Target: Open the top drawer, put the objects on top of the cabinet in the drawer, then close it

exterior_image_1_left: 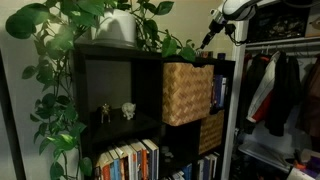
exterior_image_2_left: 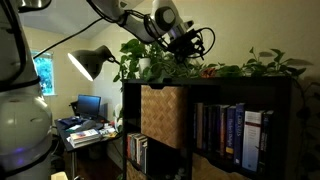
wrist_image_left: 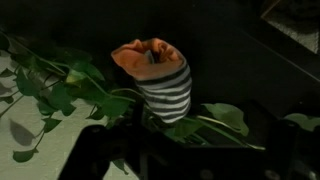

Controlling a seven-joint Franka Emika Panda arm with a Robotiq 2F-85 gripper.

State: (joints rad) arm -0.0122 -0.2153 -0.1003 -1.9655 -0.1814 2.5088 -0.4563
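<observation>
A: Carrier?

B: Black cabinet (exterior_image_1_left: 118,50), cube shelves.

A: On its top?

B: White plant pot (exterior_image_1_left: 120,28) toward the left, vines (exterior_image_1_left: 55,95) trailing down the left side. The wrist view shows a striped piece with an orange end (wrist_image_left: 160,82) lying on a dark surface among leaves (wrist_image_left: 60,85).

A: Inside the cubes?

B: Tan wicker bin (exterior_image_1_left: 187,92) fills an upper cube. Left of it, two small trinkets (exterior_image_1_left: 105,113) stand apart on the shelf. Books (exterior_image_1_left: 130,160) stand below them, with a darker woven bin (exterior_image_1_left: 211,132) to the lower right of the wicker one.

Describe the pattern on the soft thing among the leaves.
The soft thing has dark-and-white stripes, orange end; best in wrist view.
</observation>
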